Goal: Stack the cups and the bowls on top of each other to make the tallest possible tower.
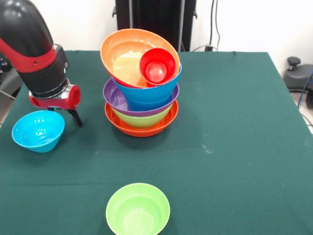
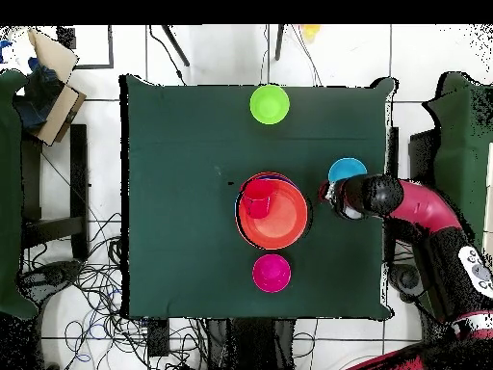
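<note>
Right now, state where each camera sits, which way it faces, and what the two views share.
Front view: across the table, facing the tower; the red and black arm enters from upper left, its tool behind the loose blue bowl.
Overhead view: above, looking straight down; arm reaches in from the right.
Shared: tower, blue bowl, loose green bowl, arm.

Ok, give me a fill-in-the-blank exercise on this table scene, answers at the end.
1. The bottom bowl of the tower is coloured ____.
2. The red cup lies tipped inside the top bowl of the tower, which is coloured ____.
3. The gripper hangs beside a loose bowl coloured ____.
4. In the overhead view, the magenta bowl sits alone on the table, on the side of the tower opposite the loose ____ bowl.

Missing words: orange; orange; blue; green
</note>
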Tool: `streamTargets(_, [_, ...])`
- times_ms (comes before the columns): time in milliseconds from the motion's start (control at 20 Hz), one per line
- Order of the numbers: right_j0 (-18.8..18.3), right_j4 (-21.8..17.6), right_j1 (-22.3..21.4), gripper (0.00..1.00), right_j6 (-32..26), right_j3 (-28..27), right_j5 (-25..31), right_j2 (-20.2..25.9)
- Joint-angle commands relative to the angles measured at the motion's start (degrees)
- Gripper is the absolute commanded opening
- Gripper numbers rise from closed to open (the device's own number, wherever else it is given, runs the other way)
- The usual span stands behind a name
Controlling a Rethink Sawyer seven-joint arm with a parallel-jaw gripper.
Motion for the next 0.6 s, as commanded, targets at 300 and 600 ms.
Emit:
streamTargets(300, [3.76,-1.05,-5.03,1.00,-2.05,7.36,-4.99,-0.32])
streamTargets(600, [2.98,1.61,-9.69,1.00,-1.53,12.86,-1.73,-0.42])
